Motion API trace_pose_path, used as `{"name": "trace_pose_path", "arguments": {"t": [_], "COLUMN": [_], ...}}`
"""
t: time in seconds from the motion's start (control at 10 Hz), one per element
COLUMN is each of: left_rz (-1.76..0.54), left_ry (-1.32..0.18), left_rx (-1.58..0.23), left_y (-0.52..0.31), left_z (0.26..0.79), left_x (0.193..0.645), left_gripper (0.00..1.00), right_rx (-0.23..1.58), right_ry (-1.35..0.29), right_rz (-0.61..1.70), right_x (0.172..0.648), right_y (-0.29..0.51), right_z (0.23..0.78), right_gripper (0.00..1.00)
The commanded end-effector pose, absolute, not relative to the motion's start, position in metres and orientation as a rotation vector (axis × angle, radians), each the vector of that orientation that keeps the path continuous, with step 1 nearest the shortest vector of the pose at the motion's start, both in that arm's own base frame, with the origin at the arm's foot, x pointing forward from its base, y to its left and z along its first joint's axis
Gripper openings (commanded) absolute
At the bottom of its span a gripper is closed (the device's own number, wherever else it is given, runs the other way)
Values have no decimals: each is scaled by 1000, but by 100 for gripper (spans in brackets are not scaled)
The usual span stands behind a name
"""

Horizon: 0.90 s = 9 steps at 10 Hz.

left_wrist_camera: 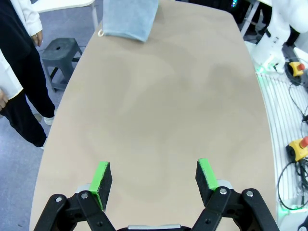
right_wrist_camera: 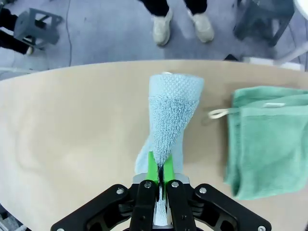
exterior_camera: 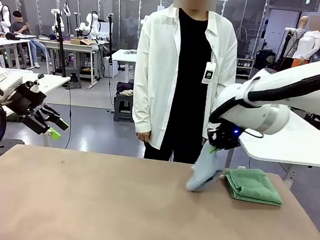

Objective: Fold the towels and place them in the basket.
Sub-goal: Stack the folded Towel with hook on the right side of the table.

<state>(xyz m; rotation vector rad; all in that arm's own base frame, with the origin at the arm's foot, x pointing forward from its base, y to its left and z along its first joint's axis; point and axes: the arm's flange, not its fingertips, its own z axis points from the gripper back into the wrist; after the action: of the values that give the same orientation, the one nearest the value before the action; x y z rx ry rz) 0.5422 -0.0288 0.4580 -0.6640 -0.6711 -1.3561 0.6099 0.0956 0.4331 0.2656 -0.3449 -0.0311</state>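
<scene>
My right gripper (exterior_camera: 216, 149) (right_wrist_camera: 160, 172) is shut on the light blue towel (exterior_camera: 205, 172) (right_wrist_camera: 169, 115), which hangs from its pads with the lower end resting on the table near the far edge. Just to its right lies the mint green towel (exterior_camera: 253, 185) (right_wrist_camera: 267, 139), folded flat, its white loop (right_wrist_camera: 219, 113) pointing at the blue one. My left gripper (exterior_camera: 53, 126) (left_wrist_camera: 155, 180) hovers open over the table's left end, nothing between its green pads. The blue towel (left_wrist_camera: 126, 20) also appears far off in the left wrist view. The basket is out of view.
A person in a white shirt (exterior_camera: 182, 76) stands at the far edge, hands down, shoes (right_wrist_camera: 182, 27) close to the table. A grey stool (left_wrist_camera: 60, 53) stands on the floor beside the table (exterior_camera: 111, 206). A white side table (exterior_camera: 294, 145) is behind the right arm.
</scene>
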Motion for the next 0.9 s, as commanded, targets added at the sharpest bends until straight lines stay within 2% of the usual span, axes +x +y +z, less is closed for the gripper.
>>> {"name": "trace_pose_path", "arguments": {"t": [0.0, 0.4, 0.8], "left_rz": [-1357, -1357, -1357], "left_ry": [-673, -673, -673], "left_rx": [-664, -664, -664], "left_y": [-29, -29, -29], "left_z": [459, 459, 459], "left_x": [542, 542, 542], "left_gripper": [88, 88, 88], "right_rx": [228, 199, 140], "right_ry": [-376, -341, -297], "right_rz": [45, 51, 27], "right_x": [617, 629, 638], "right_y": [67, 19, 10], "right_z": [447, 473, 469], "right_gripper": [5, 5, 5]}}
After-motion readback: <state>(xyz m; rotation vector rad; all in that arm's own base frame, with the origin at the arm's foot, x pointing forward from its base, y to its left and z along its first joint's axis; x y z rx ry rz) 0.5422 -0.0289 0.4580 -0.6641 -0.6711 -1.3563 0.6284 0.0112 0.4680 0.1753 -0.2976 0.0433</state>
